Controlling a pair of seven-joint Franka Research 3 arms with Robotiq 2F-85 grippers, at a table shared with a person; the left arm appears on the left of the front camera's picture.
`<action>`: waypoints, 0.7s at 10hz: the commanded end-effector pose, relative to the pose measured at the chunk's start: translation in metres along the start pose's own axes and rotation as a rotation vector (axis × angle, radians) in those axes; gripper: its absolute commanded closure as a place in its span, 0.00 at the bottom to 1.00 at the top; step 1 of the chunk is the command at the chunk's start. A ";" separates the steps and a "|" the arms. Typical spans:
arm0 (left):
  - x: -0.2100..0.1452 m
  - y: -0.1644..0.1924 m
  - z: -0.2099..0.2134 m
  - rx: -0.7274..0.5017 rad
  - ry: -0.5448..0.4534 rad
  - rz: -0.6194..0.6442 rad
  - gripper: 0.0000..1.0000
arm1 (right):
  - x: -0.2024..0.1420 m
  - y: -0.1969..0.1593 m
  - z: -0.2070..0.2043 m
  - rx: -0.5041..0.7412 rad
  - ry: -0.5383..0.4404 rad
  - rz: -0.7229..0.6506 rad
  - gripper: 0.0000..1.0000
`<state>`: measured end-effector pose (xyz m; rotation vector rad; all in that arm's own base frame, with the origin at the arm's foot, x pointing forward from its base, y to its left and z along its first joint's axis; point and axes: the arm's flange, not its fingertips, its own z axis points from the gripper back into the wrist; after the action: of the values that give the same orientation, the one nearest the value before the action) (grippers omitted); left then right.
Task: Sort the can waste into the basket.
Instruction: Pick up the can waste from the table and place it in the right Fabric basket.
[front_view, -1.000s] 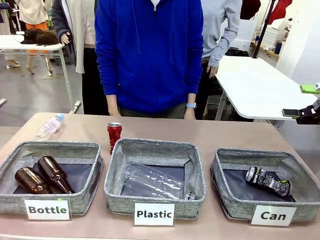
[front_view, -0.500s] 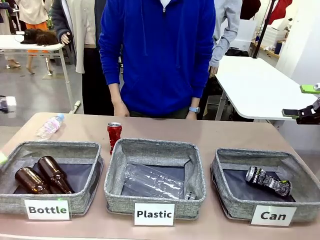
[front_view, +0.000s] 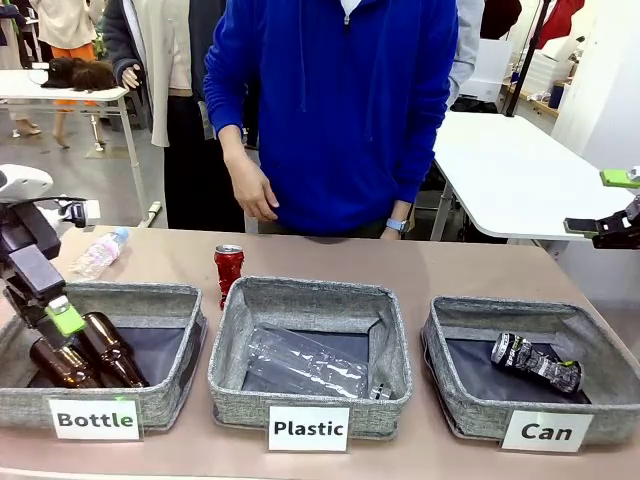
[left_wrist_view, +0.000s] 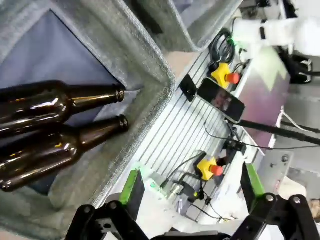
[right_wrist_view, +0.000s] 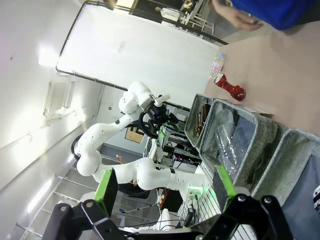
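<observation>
Red can (front_view: 229, 268) on table (front_view: 470, 265), black-and-silver can (front_view: 535, 362) in basket (front_view: 530, 308): two cans.

"Bottle" sign (front_view: 95, 420), left basket (front_view: 135, 293); "Plastic" sign (front_view: 308, 428), middle basket (front_view: 312, 290); "Can" sign (front_view: 546, 431), right basket (front_view: 515, 308).

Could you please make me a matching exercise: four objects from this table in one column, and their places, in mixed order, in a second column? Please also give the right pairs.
Objects
1. red can
2. black-and-silver can
3. brown bottles
4. small clear bottle

Places
A. lying inside the Bottle basket
B. lying on the table, behind the Bottle basket
C. standing upright on the table, behind the Plastic basket
D. lying inside the Can basket

Pairs: 1-C, 2-D, 3-A, 4-B
</observation>
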<state>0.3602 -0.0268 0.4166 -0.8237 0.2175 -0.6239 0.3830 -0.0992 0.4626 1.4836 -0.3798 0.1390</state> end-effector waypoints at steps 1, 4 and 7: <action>-0.012 -0.016 0.023 0.050 -0.404 -0.190 0.00 | -0.001 0.002 0.003 0.004 0.014 0.016 0.00; -0.014 -0.006 0.072 0.195 -0.822 -0.186 0.00 | -0.001 0.002 0.003 0.004 0.014 0.016 0.00; -0.073 0.003 0.106 0.277 -0.827 -0.057 0.00 | -0.001 0.002 0.003 0.004 0.014 0.016 0.00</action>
<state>0.3685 0.0763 0.4881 -0.7975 -0.6579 -0.3304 0.3830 -0.0993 0.4626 1.4836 -0.3799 0.1390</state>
